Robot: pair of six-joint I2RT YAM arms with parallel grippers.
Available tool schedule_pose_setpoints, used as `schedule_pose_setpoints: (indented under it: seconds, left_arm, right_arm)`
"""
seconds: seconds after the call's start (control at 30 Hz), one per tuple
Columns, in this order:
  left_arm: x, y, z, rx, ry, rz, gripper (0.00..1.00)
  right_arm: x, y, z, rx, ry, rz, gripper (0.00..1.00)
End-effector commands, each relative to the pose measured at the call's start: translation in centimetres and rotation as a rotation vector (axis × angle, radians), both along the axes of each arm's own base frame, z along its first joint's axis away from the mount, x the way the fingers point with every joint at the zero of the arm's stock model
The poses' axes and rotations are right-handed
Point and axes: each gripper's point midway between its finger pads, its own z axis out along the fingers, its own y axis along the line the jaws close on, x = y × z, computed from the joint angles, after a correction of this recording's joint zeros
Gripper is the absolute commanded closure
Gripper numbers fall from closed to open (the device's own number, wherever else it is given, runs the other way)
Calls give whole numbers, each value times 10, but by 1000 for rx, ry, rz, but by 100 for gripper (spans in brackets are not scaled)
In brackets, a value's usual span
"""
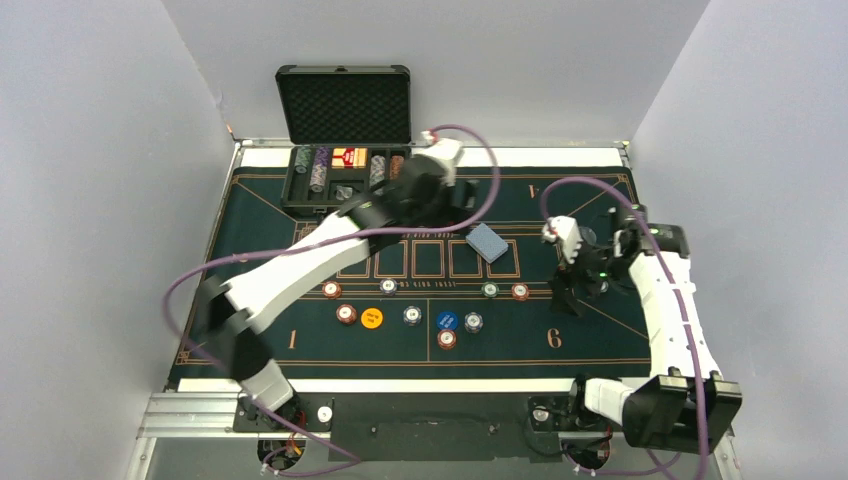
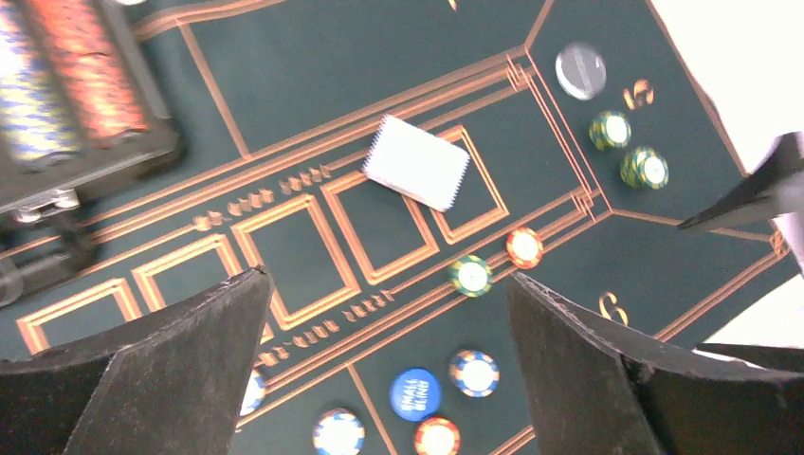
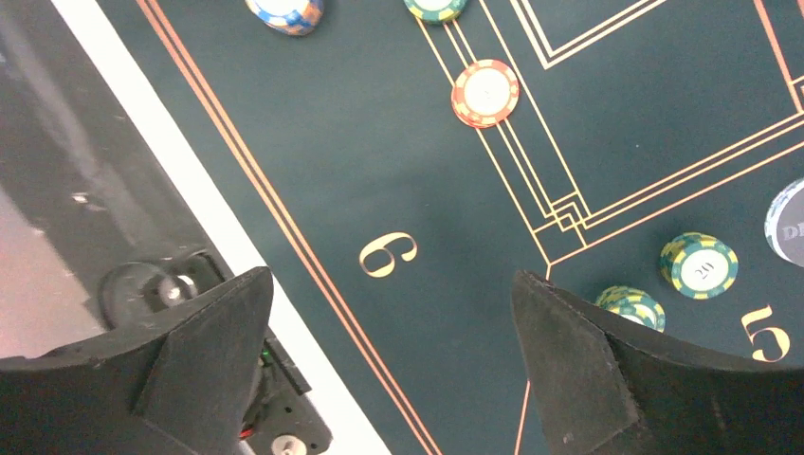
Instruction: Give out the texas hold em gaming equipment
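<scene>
The left arm [image 1: 300, 265] extends from its base at the near left diagonally toward the far centre, with a clear bend at the elbow. The left gripper [image 2: 386, 280] has its jaws spread wide with nothing between them. The right arm [image 1: 665, 300] rises from its base along the right side, and its wrist is turned inward to the left. The right gripper [image 3: 391, 277] points down, jaws spread wide and holding nothing.

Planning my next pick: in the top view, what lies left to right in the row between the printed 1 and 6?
Red-brown chip, orange disc, left grey-white chip, blue disc, right grey-white chip.
</scene>
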Motion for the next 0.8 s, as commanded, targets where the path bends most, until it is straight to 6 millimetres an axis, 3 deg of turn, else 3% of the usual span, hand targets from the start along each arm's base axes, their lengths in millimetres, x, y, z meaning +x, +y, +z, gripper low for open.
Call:
schedule_pose_setpoints:
  seconds: [0.0,0.03,0.07,0.1,0.13,0.23,0.33,0.77]
  left_arm:
    - [3,85,28,-86,-172,83,4]
    - [1,124,22,-86,-189,139,3]
    - [4,149,19,-88,-193,177,3]
    - [-9,171,11,-79,-207,196,3]
    - [-8,193,7,-68,-216,242,3]
    - [-30,234,-19,-7,-248,316,3]
    - [-40,248,-35,9,-268,348,3]
    - [-39,265,-36,50,-272,409,3]
  right_arm:
    - [69,3,-22,-199,-112,-153,7]
    - [75,8,-25,-208,-102,-160,8]
    - [80,14,-33,-230,-64,-179,8]
    - [86,14,-37,-251,-60,-212,8]
    - [89,21,-46,-270,-42,-197,8]
    - [96,29,-61,-322,-37,-222,8]
    - [96,38,-78,-359,1,-189,10]
    - [91,47,-125,-442,104,-94,19]
